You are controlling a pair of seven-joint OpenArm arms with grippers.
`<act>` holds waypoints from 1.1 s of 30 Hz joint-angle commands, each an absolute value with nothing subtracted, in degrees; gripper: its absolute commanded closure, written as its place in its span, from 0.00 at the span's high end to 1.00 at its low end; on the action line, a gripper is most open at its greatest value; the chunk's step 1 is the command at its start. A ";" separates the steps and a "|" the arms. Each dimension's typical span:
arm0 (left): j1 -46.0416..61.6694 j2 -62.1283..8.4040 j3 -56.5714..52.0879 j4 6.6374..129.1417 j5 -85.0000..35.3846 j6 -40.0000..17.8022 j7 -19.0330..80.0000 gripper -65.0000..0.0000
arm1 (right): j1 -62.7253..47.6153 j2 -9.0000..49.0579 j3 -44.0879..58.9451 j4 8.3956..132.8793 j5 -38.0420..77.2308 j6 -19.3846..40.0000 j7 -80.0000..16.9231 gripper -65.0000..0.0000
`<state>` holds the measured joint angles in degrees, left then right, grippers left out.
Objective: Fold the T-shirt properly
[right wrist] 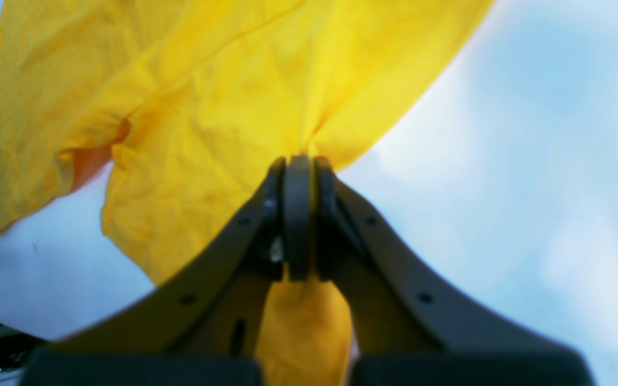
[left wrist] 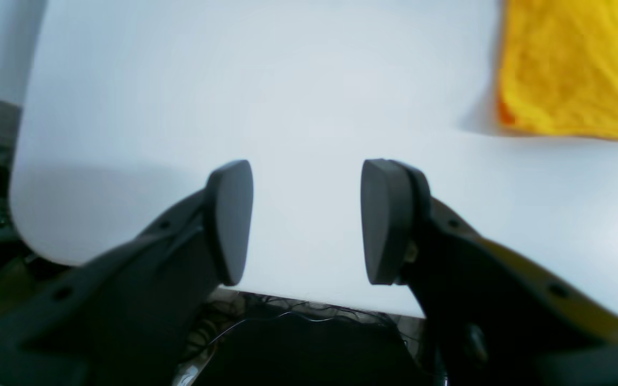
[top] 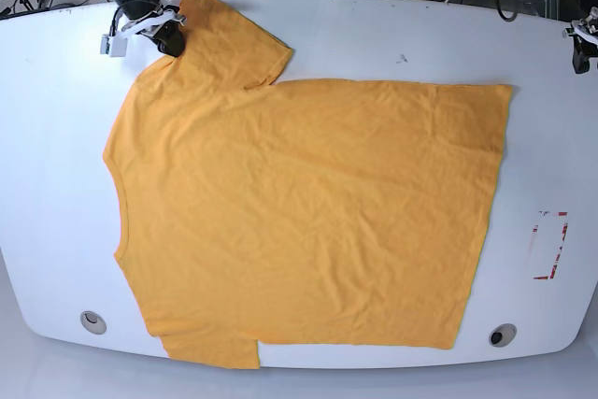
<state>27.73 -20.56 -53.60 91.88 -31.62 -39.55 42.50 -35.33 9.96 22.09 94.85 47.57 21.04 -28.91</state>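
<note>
right hand (right wrist: 298,161) pinching T-shirt (right wrist: 207,107), left hand (left wrist: 307,220) agape

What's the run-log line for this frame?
T-shirt: spread flat on table | right gripper: shut on sleeve | left gripper: open, empty, over bare table

The T-shirt (top: 299,221) is spread flat on the tabletop (top: 392,35), its collar side turned toward the right tool (top: 171,42) and its hem toward the left tool (left wrist: 307,222). The right tool is set at the far corner of the shirt, where the sleeve (top: 229,39) meets the shoulder, and cloth is pinched between its closed tips; in the right wrist view the shirt's body is spread ahead of that tool and to its left. The left tool is held apart from the shirt with its tips spread, bare tabletop beneath it; the hem edge is seen ahead of it and to its right. A small marker (top: 548,245) is placed on the tabletop beyond the hem.
</note>
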 commanded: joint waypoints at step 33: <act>20.72 -21.88 -45.52 84.76 -33.29 -40.00 41.35 0.46 | -35.94 10.33 21.38 95.49 46.77 21.62 -30.88 0.01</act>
